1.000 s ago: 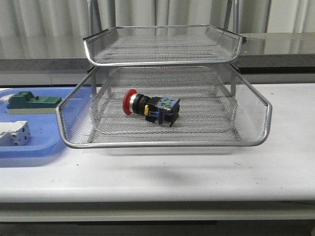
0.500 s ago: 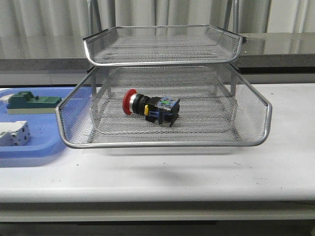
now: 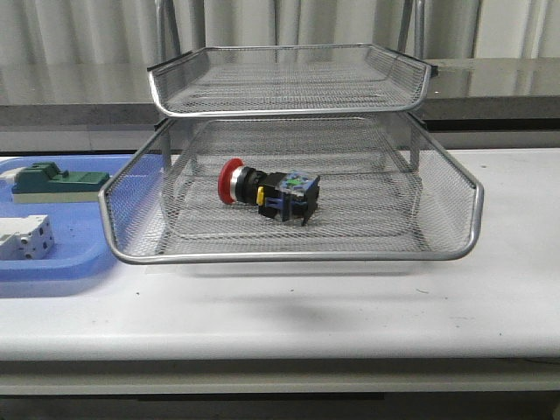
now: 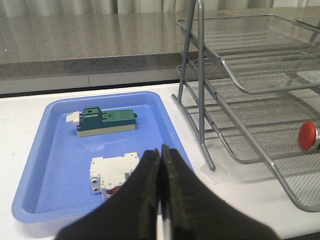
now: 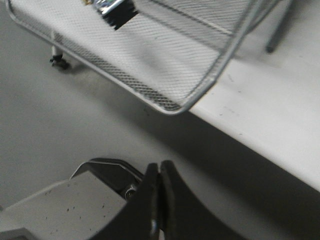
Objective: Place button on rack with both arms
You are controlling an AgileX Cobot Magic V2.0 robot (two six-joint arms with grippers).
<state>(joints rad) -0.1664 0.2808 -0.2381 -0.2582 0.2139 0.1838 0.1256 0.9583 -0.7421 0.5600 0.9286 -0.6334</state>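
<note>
The button (image 3: 267, 192), with its red head, black body and blue and yellow rear block, lies on its side in the lower tray of the silver wire-mesh rack (image 3: 289, 254). In the left wrist view its red head (image 4: 308, 135) shows at the frame edge inside the rack (image 4: 240, 85). In the right wrist view the button's rear block shows at the top left edge. My left gripper (image 4: 161, 160) is shut and empty, high in front of the blue tray. My right gripper (image 5: 159, 172) is shut and empty, raised, off the table's edge. Neither arm shows in the front view.
A blue plastic tray (image 4: 55, 165) left of the rack holds a green rectangular block (image 4: 105, 121) and a white ridged block (image 4: 112, 175); both also show in the front view (image 3: 57, 181) (image 3: 24, 238). A grey counter and curtain stand behind the white table (image 3: 350, 306).
</note>
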